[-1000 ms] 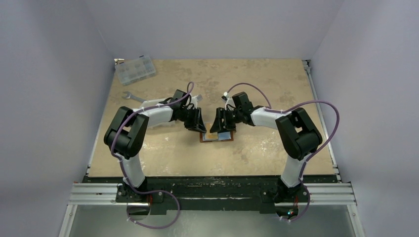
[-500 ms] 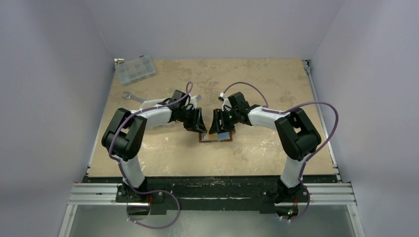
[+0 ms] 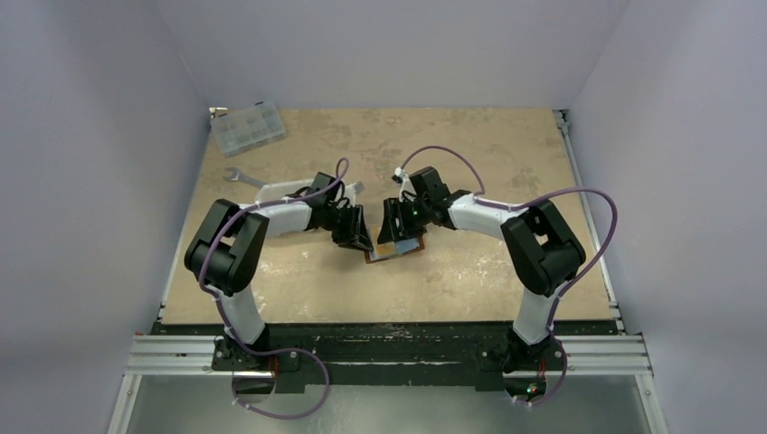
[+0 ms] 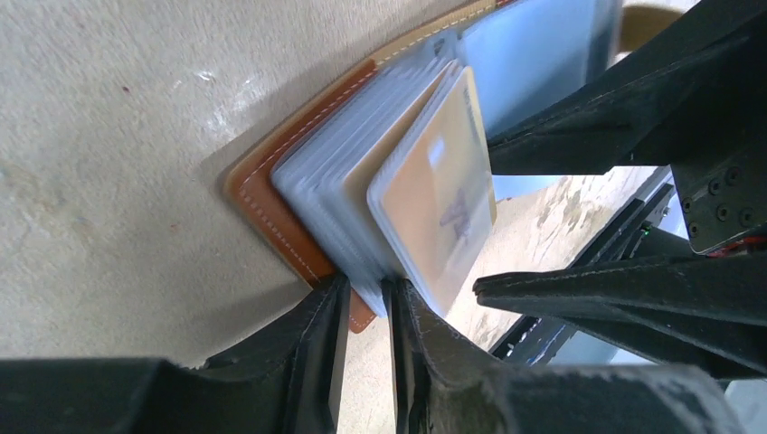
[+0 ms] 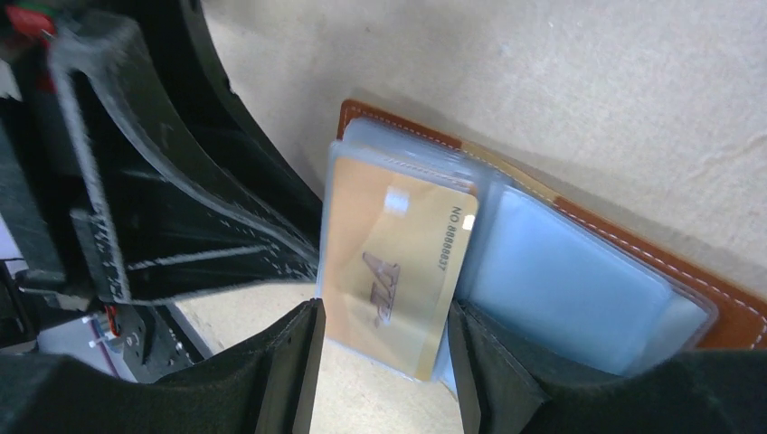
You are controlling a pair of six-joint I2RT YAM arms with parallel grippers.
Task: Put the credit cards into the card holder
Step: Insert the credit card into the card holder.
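The right hand (image 5: 382,318) clamps a gold credit card (image 5: 398,258) over the open card holder (image 4: 264,197); the left hand (image 4: 366,303) pinches the holder's edge.

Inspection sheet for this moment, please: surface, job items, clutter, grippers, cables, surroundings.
Surface: tan, mottled table.
Job's things: holder open on the table; gold card against its sleeve stack; blue card in a sleeve.
Clutter: clear box and wrench, far left.
Grippers: left gripper pinches the holder's edge; right gripper appears to grip the gold card by its sides.
Cables: purple cables loop over both arms.
Surroundings: plain walls; rail at near edge.
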